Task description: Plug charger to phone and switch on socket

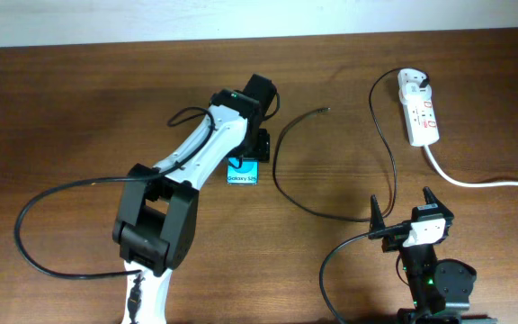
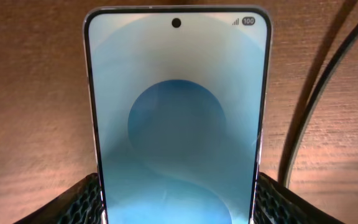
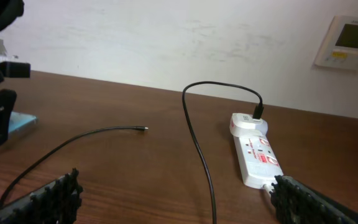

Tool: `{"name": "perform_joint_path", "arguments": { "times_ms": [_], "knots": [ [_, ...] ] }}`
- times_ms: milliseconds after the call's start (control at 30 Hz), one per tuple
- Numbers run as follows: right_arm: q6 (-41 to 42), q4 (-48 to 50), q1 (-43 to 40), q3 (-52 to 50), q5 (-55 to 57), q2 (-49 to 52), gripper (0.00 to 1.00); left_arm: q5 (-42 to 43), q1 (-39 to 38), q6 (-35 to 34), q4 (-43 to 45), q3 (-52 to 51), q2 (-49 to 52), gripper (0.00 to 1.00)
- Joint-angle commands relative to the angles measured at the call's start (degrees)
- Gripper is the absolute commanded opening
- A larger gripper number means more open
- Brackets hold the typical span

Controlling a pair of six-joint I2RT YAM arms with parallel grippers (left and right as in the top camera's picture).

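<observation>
Nearest the robot, the right end effector (image 1: 403, 212) sits with fingers apart and empty, well right of the phone (image 1: 243, 174). The phone is held just above the table (image 1: 61, 108), long axis running roughly near to far, with the left end effector (image 2: 176, 205) clamped on its sides. Beyond the phone to its right, the free tip of the charger (image 1: 324, 111) points away from it toward the socket (image 1: 419, 108); turning that slack cable round could twist or drop it, and an off-line push could skid the phone.
</observation>
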Motion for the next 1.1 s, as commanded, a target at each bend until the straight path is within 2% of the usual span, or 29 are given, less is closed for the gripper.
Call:
{"name": "perform_joint_path", "arguments": {
  "times_ms": [0, 333, 500, 867, 1067],
  "knots": [
    [-0.2, -0.3, 0.0, -0.3, -0.7, -0.3, 0.98, -0.8, 0.5, -1.9, -2.5, 4.6, 0.0, 0.5],
    [-0.2, -0.3, 0.0, -0.3, -0.7, -0.3, 0.98, -0.8, 0.5, -3.5, -13.5, 14.4, 0.0, 0.5],
    [-0.2, -0.3, 0.0, -0.3, -0.7, -0.3, 0.98, 0.1, 0.5, -7.0, -17.8, 19.3, 0.0, 0.51],
    [-0.2, -0.3, 0.0, -0.3, -0.7, -0.3, 0.98, 4.9, 0.5, -12.0, -19.5, 20.5, 0.0, 0.5],
    [-0.2, -0.3, 0.0, -0.3, -0.7, -0.3, 0.98, 6.4, 0.5, -12.3, -19.5, 22.1, 0.0, 0.49]
  ]
}}
